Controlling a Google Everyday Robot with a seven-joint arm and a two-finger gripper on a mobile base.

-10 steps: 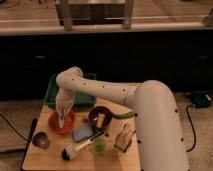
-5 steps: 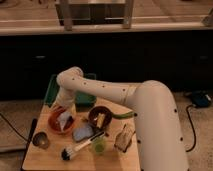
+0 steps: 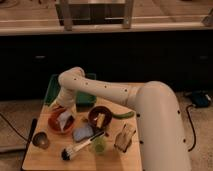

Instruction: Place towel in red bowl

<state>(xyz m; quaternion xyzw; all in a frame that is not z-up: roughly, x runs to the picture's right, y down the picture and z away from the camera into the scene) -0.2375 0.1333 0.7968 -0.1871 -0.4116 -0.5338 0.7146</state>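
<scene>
1. We see the gripper (image 3: 64, 106) at the end of the pale arm (image 3: 107, 91), hanging just above the back rim of the red bowl (image 3: 53, 123) at the left of the worktop (image 3: 50, 159).
2. The gripper is released, but we cannot tell whether it touches the cloth under it.
3. The towel (image 3: 65, 119), a whitish crumpled piece, lies inside the red bowl, bunched toward its right side.
4. Behind the gripper a green tray (image 3: 86, 98) sits at the back of the worktop, partly hidden by the arm.
5. Just to the right of the red bowl stands a dark bowl (image 3: 99, 115) with something yellow in it, and a long green thing (image 3: 123, 115) lies beside that.
6. In front we see a bluish-grey object (image 3: 82, 132), a brush (image 3: 76, 148) lying at a slant, and a small green cup (image 3: 98, 145).
7. A small dull bowl (image 3: 40, 140) sits at the front left, and a pale packet (image 3: 124, 137) at the front right.
</scene>
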